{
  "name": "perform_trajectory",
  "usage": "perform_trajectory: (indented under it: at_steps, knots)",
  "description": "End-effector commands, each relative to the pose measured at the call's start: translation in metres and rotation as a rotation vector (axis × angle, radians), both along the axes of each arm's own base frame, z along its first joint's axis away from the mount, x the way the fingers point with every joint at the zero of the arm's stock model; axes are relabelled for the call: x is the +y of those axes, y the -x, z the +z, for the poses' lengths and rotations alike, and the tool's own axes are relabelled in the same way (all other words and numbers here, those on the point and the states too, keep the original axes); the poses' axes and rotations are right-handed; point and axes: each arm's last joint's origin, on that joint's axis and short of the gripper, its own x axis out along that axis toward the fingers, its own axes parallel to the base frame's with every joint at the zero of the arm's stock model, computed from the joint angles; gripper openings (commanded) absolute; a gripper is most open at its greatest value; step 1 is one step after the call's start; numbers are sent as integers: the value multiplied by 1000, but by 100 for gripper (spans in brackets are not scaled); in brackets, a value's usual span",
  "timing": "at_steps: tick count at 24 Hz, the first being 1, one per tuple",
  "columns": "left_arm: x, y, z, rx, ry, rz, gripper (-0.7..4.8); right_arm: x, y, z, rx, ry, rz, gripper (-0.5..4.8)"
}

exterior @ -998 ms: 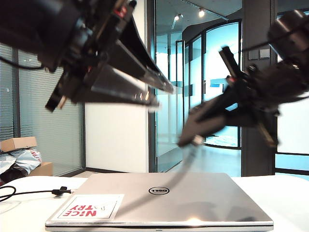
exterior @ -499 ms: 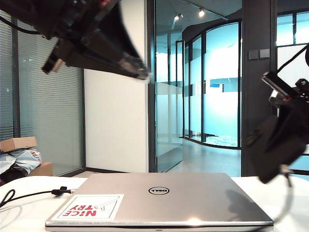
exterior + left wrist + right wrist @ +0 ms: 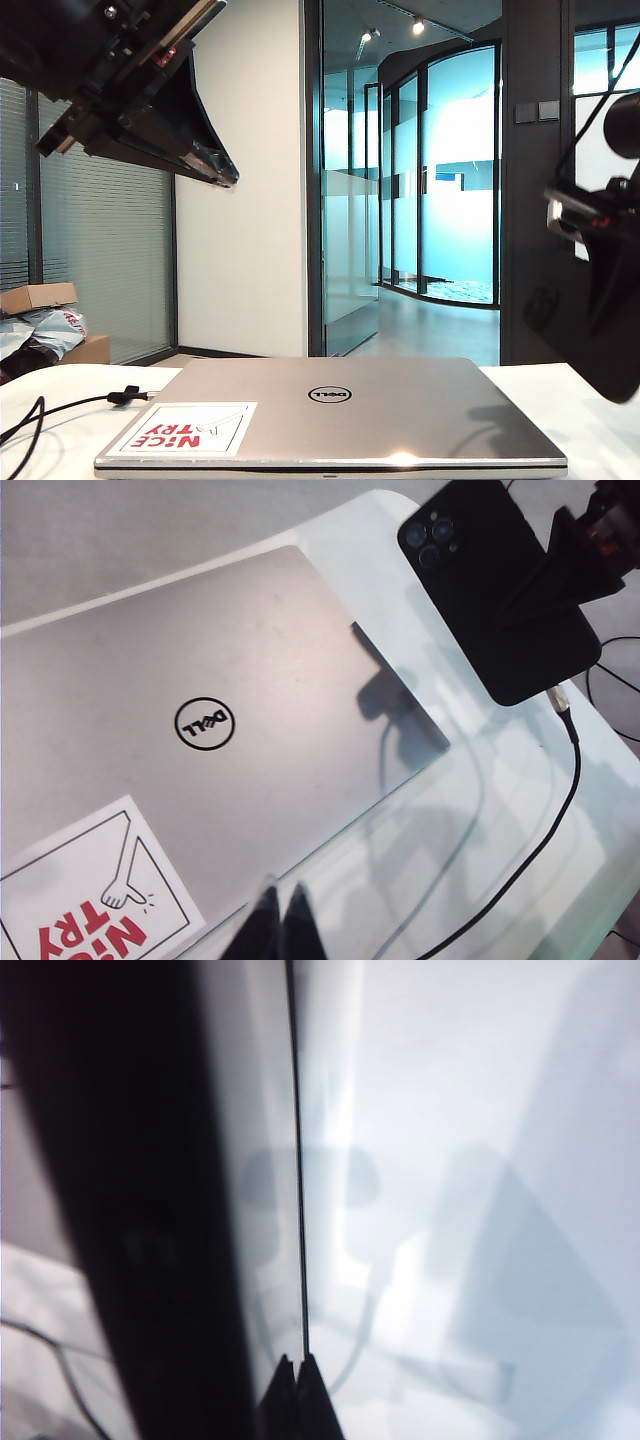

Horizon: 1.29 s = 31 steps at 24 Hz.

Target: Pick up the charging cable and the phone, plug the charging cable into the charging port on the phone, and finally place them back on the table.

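Hovering above the silver Dell laptop [image 3: 200, 730], my left hand [image 3: 278, 920] has its fingers pressed together, empty. My right hand [image 3: 590, 540] stays clamped on the flat matte-black phone [image 3: 495, 590], with the thin black charging cable [image 3: 540, 840] plugged in, over the white desk [image 3: 480, 810].

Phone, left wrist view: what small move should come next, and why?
Probably lower the right gripper to set the phone on the table: the charging cable looks plugged into the held phone, and the left gripper is shut and empty.
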Motion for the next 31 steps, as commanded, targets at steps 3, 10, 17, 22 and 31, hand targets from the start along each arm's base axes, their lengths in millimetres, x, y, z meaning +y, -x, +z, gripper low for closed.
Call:
perform_trajectory:
  at_steps: [3,10,17,22,31]
  knots:
    - [0,0,3,-17,6,-6,-6,-1,-20,-13,34,70,2,-6]
    - [0,0,3,-17,6,-6,-6,-1,-32,-39,102,71,4,-3]
    - [0,0,3,-16,6,-6,-6,-1,-36,-50,111,72,5,192]
    - [0,0,3,-16,6,-6,-6,-3,-43,-31,132,168,-2,248]
    - [2,3,5,-12,2,-5,-6,-4,-36,28,121,214,-37,239]
